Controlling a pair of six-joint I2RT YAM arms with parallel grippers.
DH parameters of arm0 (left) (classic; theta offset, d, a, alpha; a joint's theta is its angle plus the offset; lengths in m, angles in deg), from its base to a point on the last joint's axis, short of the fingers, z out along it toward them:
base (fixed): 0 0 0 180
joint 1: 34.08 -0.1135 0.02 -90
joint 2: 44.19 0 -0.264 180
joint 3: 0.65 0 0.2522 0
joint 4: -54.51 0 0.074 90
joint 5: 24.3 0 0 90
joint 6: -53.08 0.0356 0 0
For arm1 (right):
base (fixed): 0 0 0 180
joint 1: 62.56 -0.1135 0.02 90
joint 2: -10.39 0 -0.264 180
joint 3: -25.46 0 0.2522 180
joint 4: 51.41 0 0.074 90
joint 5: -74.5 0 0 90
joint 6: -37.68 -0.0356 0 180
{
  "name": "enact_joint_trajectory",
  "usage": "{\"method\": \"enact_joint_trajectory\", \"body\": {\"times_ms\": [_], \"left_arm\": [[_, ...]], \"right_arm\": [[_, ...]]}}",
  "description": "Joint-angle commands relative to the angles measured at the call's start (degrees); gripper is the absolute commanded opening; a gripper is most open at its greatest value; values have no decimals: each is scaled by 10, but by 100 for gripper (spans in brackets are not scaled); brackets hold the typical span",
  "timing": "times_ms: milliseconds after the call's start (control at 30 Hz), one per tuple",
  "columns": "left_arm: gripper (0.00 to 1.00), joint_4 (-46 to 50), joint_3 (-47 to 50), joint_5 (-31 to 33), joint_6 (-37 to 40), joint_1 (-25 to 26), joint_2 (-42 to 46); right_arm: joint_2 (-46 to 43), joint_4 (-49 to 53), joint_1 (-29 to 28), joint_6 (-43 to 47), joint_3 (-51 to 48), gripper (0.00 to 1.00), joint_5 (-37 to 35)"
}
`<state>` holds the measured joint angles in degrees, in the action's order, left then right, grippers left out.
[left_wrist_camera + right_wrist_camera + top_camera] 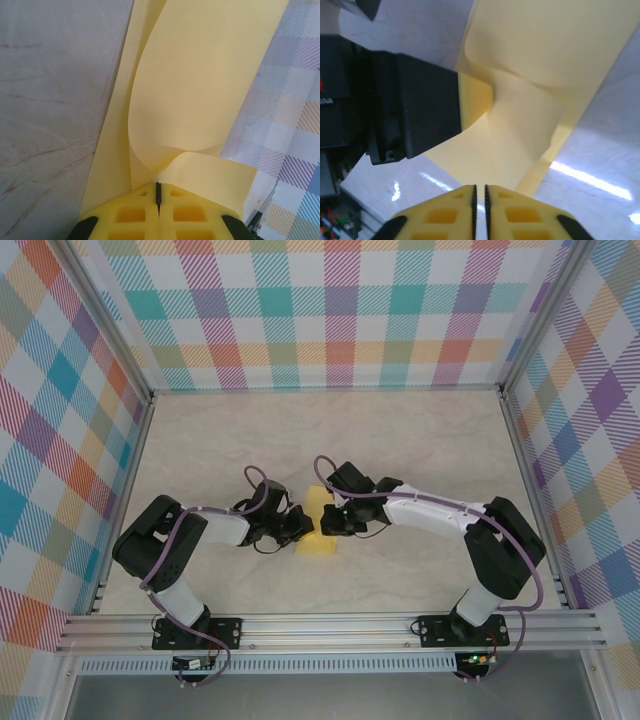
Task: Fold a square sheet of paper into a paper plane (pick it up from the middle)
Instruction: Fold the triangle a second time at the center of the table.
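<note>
Left hand [158,186] pressed together on the paper [200,75], yellow honeycombed pads meeting along a dark seam, sheet nipped at the tips. Right hand [480,190] facing it from the opposite side, pads all but touching, a hairline slit between them. Paper running down to those tips, but whether caught there, impossible to tell.

From above: left arm [215,527] and right arm [430,512] both folded at the elbow, elbows thrown outward, forearms angled inward and low. Hands nose to nose over the middle of the tabletop [420,440], just ahead of the bases [197,632]. Black joints, white forearm shells.

Paper between and beneath the hands: pale yellow, thin, matte, partly flat on the tabletop, partly lifted. From the left wrist, a smooth standing curl rising out of the pinch, a soft rounded bend rather than a crease, with a flat strip lying alongside on the surface. From the right wrist, same sheet bowed in a shallow S, one side tucked against the left hand's black housing and yellow finger.

Tabletop pale and marble-patterned, faint brown veins, glossy enough to carry white streaks of glare. Walls [330,310] in pastel plaid on three sides, aluminium rails [330,625] along the near edge.
</note>
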<state>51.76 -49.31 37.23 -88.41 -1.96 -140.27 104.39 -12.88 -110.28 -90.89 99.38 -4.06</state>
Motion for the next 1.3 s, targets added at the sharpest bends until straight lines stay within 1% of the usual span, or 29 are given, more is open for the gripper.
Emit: {"method": "enact_joint_trajectory", "body": {"times_ms": [0, 167, 267, 433, 733, 867, 1033, 1133, 1267], "left_arm": [[0, 44, 6, 13, 15, 4, -3], [0, 53, 3, 6, 26, 4, 3], [0, 52, -2, -5, 30, 4, 0], [0, 61, -9, -11, 42, 4, -2], [0, 65, -10, -22, 51, 4, -10], [0, 65, -10, -25, 51, 5, -16], [0, 65, -6, -22, 50, 5, -17], [0, 66, -4, -21, 49, 5, -16], [0, 67, 0, -20, 51, 5, -14]], "right_arm": [[16, -72, -4, -56, -6, 10, 71], [50, -55, -4, -58, 21, 10, 67], [71, -28, -4, -56, 41, 10, 59], [98, -9, -3, -61, 43, 10, 53], [85, -46, -3, -84, -11, 12, 56], [91, -52, -2, -85, -21, 12, 60], [97, -44, -2, -73, -7, 13, 66], [86, -33, -2, -66, 3, 13, 67], [60, -66, -3, -60, -12, 15, 90]]}}
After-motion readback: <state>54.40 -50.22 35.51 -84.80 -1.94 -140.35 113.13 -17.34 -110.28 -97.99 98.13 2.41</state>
